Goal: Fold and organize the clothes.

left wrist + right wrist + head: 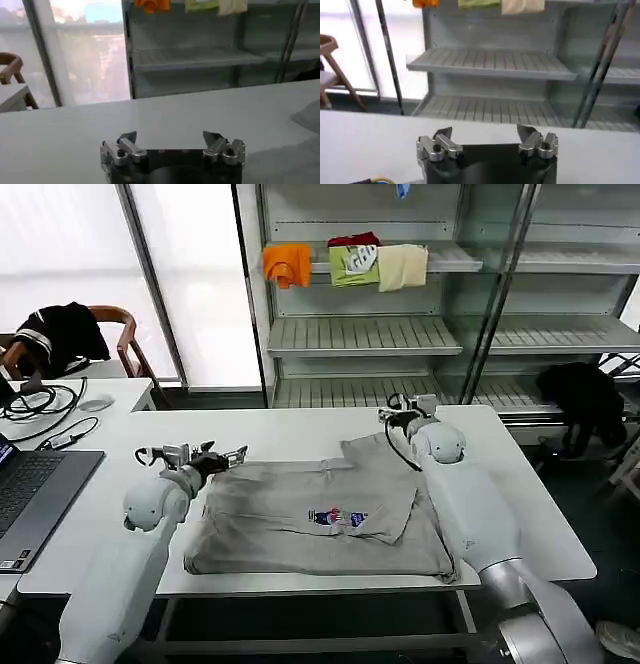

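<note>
A light grey shirt (320, 519) lies partly folded on a white surface (280, 429), in front of a two-armed robot. One side has been turned inward, so a flap covers the upper right part, and a small coloured print faces up near the middle. The rest is a loose, wrinkled rectangle, so more folding seems to remain, along with tidying it away.

The left gripper (192, 454) hovers just beside the shirt's far left corner, jaws spread and empty. The right gripper (407, 408) hangs over the surface just beyond the shirt's far right edge, jaws apart and also empty. Behind, a shelf (440, 256) holds folded orange, green and cream garments.
</note>
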Tool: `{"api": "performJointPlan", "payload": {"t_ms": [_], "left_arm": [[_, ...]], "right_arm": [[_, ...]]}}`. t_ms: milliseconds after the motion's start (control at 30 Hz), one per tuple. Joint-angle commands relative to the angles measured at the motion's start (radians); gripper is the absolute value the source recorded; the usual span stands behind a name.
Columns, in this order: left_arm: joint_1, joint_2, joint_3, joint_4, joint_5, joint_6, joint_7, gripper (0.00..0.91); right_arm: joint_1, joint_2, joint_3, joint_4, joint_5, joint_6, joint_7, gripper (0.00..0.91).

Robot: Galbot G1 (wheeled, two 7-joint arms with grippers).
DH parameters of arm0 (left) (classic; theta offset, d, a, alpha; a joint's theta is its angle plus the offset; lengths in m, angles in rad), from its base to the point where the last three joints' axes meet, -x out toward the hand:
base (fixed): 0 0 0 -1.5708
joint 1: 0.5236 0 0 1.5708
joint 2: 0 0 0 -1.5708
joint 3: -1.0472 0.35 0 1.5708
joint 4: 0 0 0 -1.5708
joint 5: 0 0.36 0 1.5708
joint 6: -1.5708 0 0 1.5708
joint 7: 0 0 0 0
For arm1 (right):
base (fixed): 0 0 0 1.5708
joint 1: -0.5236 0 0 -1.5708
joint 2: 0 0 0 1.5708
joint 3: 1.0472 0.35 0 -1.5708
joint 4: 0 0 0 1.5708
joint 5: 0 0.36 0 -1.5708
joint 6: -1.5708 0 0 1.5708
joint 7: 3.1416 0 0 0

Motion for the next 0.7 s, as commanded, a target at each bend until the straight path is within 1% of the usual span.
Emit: {"api": "performJointPlan", "payload": {"t_ms": [33, 700], "left_arm": [[0.017, -0.022, 0.008, 0.016, 0.023, 0.000, 0.002, 0.907], [0.029, -0.021, -0.013, 0.046, 0.041, -0.001, 0.003, 0.907]], "right_arm": [[0.000, 0.027, 0.004, -0.060, -0.043, -0.010, -0.027, 0.907], [-0.027, 0.033, 0.006, -0.042, -0.049, -0.018, -0.010, 0.907]]}}
